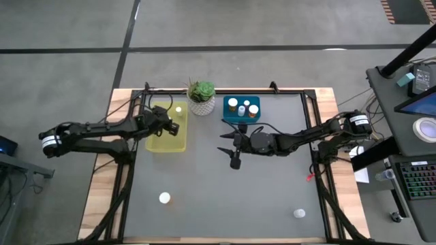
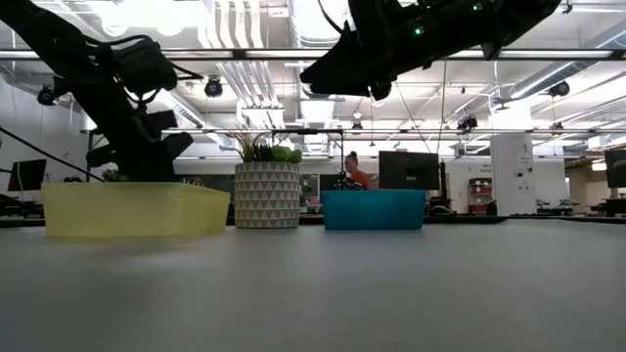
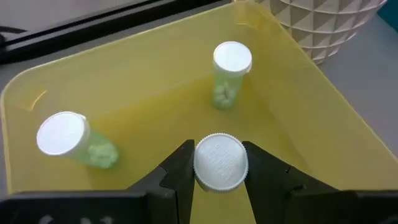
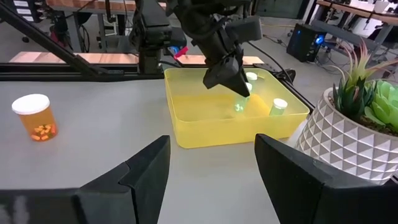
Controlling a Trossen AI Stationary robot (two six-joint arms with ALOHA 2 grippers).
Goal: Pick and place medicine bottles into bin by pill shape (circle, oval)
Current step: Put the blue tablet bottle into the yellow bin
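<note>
My left gripper (image 3: 221, 186) is over the yellow bin (image 1: 158, 143) at the far left, shut on a white-capped medicine bottle (image 3: 220, 160) held inside the bin. Two more bottles, both standing (image 3: 230, 71), rest on the bin's floor. My right gripper (image 1: 229, 150) hangs open and empty above mid-table, in front of the blue bin (image 1: 230, 117), which holds four bottles (image 1: 243, 107). Two loose bottles stand on the table, one near left (image 1: 165, 198), amber in the right wrist view (image 4: 34, 116), and one near right (image 1: 299, 213). My left gripper pinches the bottle between its two fingers, one on each side just below the white cap (image 3: 220, 163). The fingers (image 4: 231, 79) slant down into the bin from above. The bottle stays upright, cap up; whether its base touches the bin floor cannot be told.
A green plant in a white patterned pot (image 1: 201, 96) stands between the two bins at the far edge. Black frame rails run along the table's sides (image 1: 129, 170). A person (image 2: 354, 172) shows in the room far behind the table.
</note>
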